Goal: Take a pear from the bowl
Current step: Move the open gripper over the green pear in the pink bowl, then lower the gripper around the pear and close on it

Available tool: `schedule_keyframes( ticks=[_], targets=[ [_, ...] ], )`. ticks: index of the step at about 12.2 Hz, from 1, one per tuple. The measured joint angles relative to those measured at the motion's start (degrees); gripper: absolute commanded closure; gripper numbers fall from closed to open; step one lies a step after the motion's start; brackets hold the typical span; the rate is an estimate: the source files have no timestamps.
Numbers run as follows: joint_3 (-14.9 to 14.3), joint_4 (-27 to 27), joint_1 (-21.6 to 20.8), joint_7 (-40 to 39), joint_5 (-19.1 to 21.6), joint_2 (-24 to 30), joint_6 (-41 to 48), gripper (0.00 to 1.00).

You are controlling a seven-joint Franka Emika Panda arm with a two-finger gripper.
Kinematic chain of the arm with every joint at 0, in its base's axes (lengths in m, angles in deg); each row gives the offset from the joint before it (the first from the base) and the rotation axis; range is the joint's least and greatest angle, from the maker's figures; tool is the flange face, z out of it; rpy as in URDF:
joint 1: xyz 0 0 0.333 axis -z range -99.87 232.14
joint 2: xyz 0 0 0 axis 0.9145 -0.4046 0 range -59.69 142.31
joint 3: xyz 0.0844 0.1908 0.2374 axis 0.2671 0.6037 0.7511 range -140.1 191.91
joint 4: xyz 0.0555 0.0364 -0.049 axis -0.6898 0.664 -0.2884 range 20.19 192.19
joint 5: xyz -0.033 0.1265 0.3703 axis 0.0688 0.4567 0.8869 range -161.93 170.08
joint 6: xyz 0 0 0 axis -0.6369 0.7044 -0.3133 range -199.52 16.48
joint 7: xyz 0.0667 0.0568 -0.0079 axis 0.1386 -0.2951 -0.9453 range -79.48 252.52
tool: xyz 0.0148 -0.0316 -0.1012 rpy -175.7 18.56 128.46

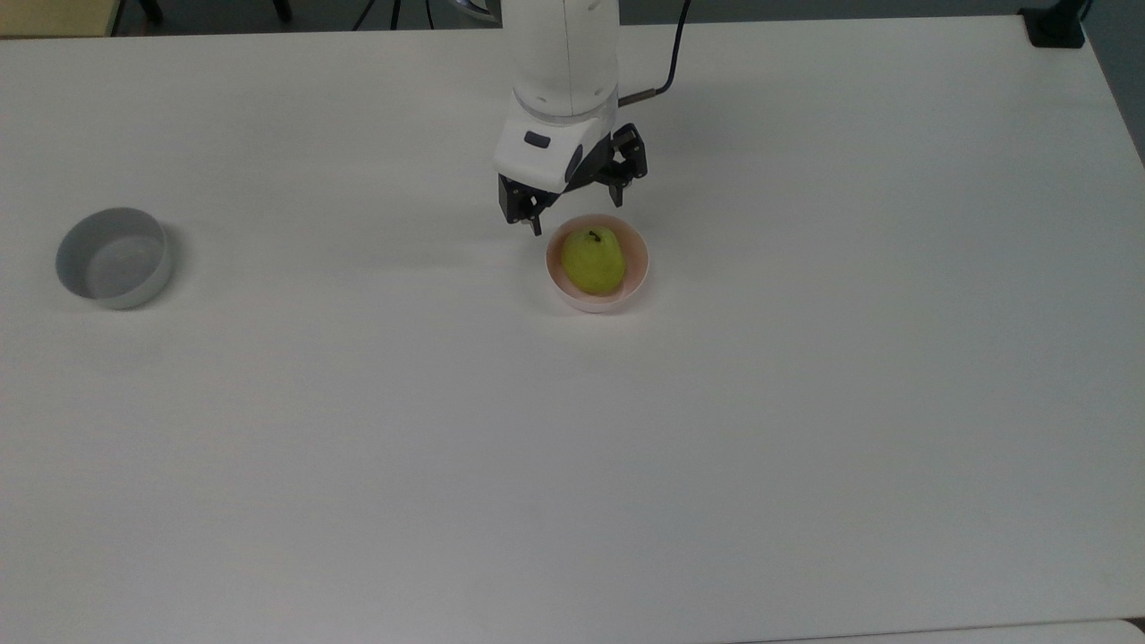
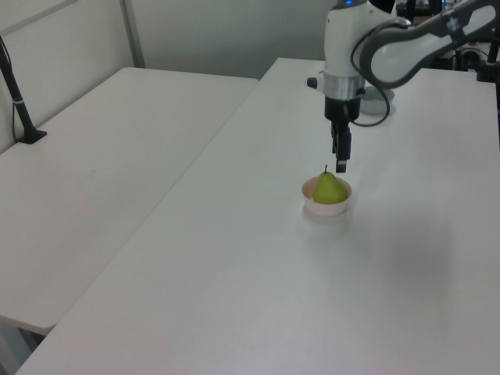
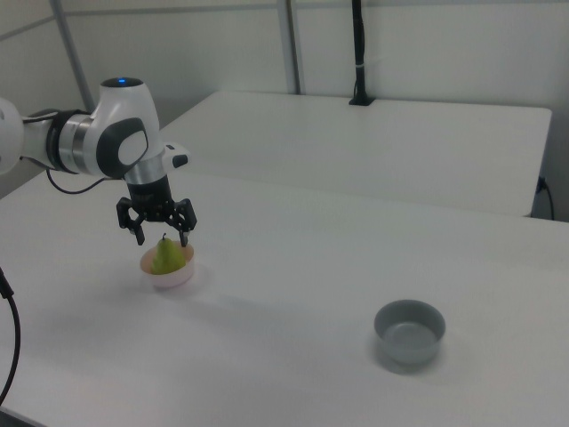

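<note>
Pear: a yellow-green pear [image 1: 592,260] [image 2: 330,188] [image 3: 166,255] with a short dark stem sits upright inside the pink bowl, untouched.
Bowl: the small pale pink bowl [image 1: 637,266] [image 2: 316,206] [image 3: 176,277] stands on the white table [image 1: 572,447] [image 2: 258,297] [image 3: 293,347], near the middle of its width in the top view and toward the far edge.
Gripper: the gripper [image 1: 577,213] [image 2: 341,166] [image 3: 162,235] points straight down and hangs just above the pear. In the right view its two fingers stand on either side of the stem, above the fruit. In the top view it sits at the bowl's upper rim.
Jaws: spread wide apart, holding nothing; the gap between the fingers looks wider than the pear's top.
Arm: the white arm [image 1: 563,63] [image 2: 391,47] [image 3: 98,142] reaches in from the top view's upper edge; a dark cable runs off its wrist.
Grey bowl: a grey straight-sided bowl [image 1: 114,258] [image 3: 409,331] stands well apart from the pink one, at the top view's left and the right view's right.
Second table: another white table [image 2: 101,172] [image 3: 373,147] adjoins this one.
</note>
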Motion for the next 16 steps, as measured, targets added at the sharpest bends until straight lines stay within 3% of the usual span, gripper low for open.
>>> schedule_keyframes(
  ticks=[3,4,5,7,8,16],
  targets=[
    [0.0,2.71,-0.99,0.13,0.0,-0.86,-4.68,0.02],
    [0.0,2.89,-1.22,0.13,0.0,-1.44,-5.8,0.1],
    [0.01,2.91,-1.76,0.15,0.0,-2.28,-6.73,0.25],
    [0.01,2.93,-2.14,0.16,0.0,-3.34,-8.01,0.88],
    [0.0,2.93,-2.15,0.16,0.0,-4.09,-8.84,1.0],
    [-0.11,2.01,-2.05,0.16,0.0,-3.85,-8.33,1.0]
  ],
)
